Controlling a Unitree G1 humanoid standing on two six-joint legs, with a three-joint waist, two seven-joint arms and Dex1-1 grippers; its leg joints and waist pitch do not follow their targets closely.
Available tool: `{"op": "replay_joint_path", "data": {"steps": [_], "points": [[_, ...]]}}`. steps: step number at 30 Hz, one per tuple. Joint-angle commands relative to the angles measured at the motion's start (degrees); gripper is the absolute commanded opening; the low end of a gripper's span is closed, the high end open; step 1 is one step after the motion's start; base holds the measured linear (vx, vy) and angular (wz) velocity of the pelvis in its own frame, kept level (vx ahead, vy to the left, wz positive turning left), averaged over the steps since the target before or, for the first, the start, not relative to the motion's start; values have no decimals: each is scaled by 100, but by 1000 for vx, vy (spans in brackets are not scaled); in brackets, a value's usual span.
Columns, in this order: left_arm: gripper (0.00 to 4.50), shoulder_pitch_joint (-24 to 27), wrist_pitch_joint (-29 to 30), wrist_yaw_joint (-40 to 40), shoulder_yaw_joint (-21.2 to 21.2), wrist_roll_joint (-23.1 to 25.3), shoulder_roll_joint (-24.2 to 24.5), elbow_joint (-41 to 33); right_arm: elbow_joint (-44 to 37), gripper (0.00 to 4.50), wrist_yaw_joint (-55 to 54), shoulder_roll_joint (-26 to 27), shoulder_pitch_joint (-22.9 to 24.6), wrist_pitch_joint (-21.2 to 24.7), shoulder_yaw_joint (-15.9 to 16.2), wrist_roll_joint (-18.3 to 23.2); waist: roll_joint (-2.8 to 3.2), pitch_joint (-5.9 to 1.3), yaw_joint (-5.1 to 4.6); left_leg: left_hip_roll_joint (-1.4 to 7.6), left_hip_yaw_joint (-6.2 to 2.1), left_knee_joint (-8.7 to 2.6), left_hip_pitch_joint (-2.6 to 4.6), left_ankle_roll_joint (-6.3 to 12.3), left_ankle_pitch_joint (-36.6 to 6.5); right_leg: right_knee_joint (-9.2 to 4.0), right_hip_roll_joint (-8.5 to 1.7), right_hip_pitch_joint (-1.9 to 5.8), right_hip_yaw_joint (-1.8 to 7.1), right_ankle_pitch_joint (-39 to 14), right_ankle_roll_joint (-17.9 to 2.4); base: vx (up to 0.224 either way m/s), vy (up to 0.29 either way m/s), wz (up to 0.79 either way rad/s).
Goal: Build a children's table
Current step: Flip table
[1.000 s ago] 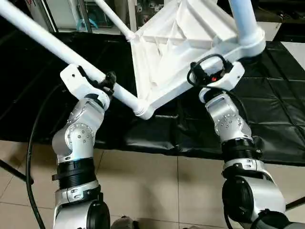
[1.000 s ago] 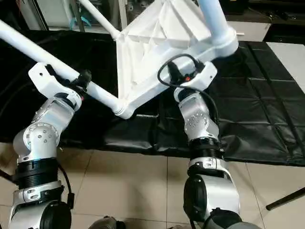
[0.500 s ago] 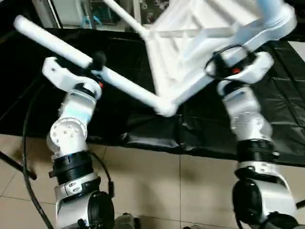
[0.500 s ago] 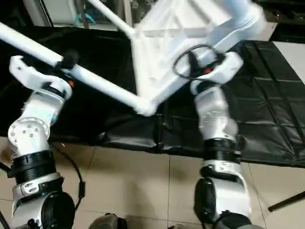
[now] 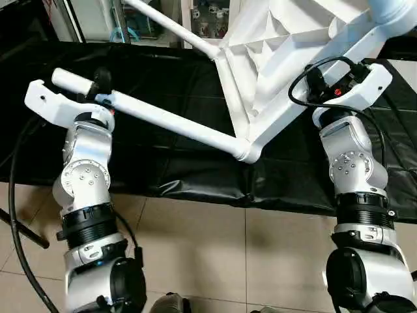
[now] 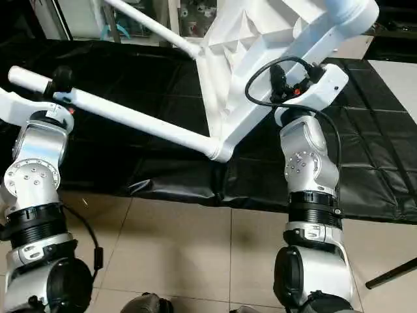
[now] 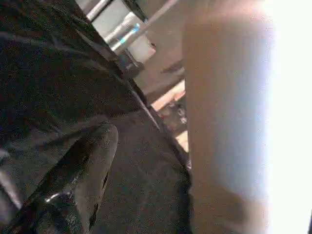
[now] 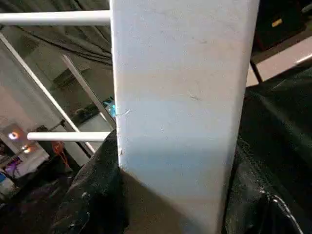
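Black-covered work table (image 5: 163, 163) under tilted white ribbed tabletop (image 5: 273, 59) w/ legs; left claw (image 5: 98, 88) released, right claw (image 8: 170, 204) grasping tabletop edge.

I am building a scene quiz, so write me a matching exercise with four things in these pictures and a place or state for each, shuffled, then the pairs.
Things:
1. white plastic X-ribbed tabletop
2. long white tube leg
3. black cover
4. black cable

Places or states:
A. looped at the robot's right wrist
B. spread over the work table
C. tilted up on edge, clamped in the right tool
D. runs from the tabletop's nearest corner socket out to the robot's left

Pairs: 1-C, 2-D, 3-B, 4-A
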Motion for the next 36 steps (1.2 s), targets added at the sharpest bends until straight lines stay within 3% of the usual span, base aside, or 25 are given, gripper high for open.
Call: {"op": "replay_joint_path", "data": {"steps": [1,6,9,13,15,18,19,20,21,23,27,29,36], "points": [[415,166,-483,514,673,370,409,245,-527,196,-438,-526,-200,-490,-623,-58,-94,-499,-62,359,-197,-486,294,-39,-616,-431,-306,274,242,-603,-893,0,0,0],[415,141,-616,474,654,384,574,505,-507,195,-552,-630,-258,-651,-545,-316,-85,-513,-59,351,-186,-474,301,-43,-499,-397,-301,262,240,-455,-889,0,0,0],[415,168,-559,325,458,448,624,718,-461,195,-673,-658,-350,-800,-436,-568,-79,-517,-60,339,-188,-465,276,-9,-433,-394,-312,267,239,-379,-927,0,0,0],[415,172,-601,281,241,499,523,827,-328,191,-932,-595,-467,-934,-307,-861,-61,-533,-69,336,-181,-447,302,15,-330,-365,-284,257,226,-212,-891,0,0,0],[415,210,-575,177,-25,570,369,759,-152,183,-1167,-477,-590,-1150,-118,-1193,-54,-530,-71,332,-179,-453,276,19,-338,-364,-299,266,223,-189,-931,0,0,0],[415,356,-384,-144,-522,804,373,579,-15,179,-1286,-418,-674,-1219,1,-1374,-81,-511,-130,332,-188,-472,243,83,-572,-400,-327,284,226,-479,-939,0,0,0],[415,455,-251,-356,-869,984,437,475,76,179,-1367,-397,-719,-1217,53,-1463,-78,-515,-160,337,-193,-470,246,92,-593,-406,-324,284,225,-545,-934,0,0,0],[415,649,-104,-828,-1542,1280,535,174,292,179,-1480,-355,-832,-1232,180,-1612,-82,-516,-168,349,-199,-475,247,98,-578,-402,-328,285,224,-565,-934,0,0,0],[415,677,-87,-924,-1635,1290,532,106,339,178,-1498,-345,-860,-1244,200,-1631,-74,-511,-198,351,-204,-479,226,101,-560,-395,-329,299,221,-615,-937,0,0,0],[415,719,-78,-1077,-1813,1319,519,-56,464,173,-1518,-325,-931,-1303,284,-1742,-83,-509,-244,334,-179,-471,254,57,-638,-397,-308,281,230,-547,-1003,0,0,0],[415,707,-15,-1043,-1801,1283,505,-155,636,170,-1569,-293,-998,-1447,380,-1964,-96,-522,-282,318,-169,-448,236,166,-480,-368,-311,309,235,-210,-1085,0,0,0],[415,775,26,-934,-1770,1410,621,-167,847,170,-1631,-300,-1032,-1572,490,-2161,-88,-529,-294,313,-167,-427,238,320,-332,-357,-292,303,221,-114,-1155,0,0,0],[415,835,136,-391,-1415,1552,716,-45,1132,167,-1605,-228,-1094,-1682,607,-2279,-81,-514,-320,331,-173,-448,253,255,-558,-376,-288,301,226,-347,-1143,0,0,0]]}}
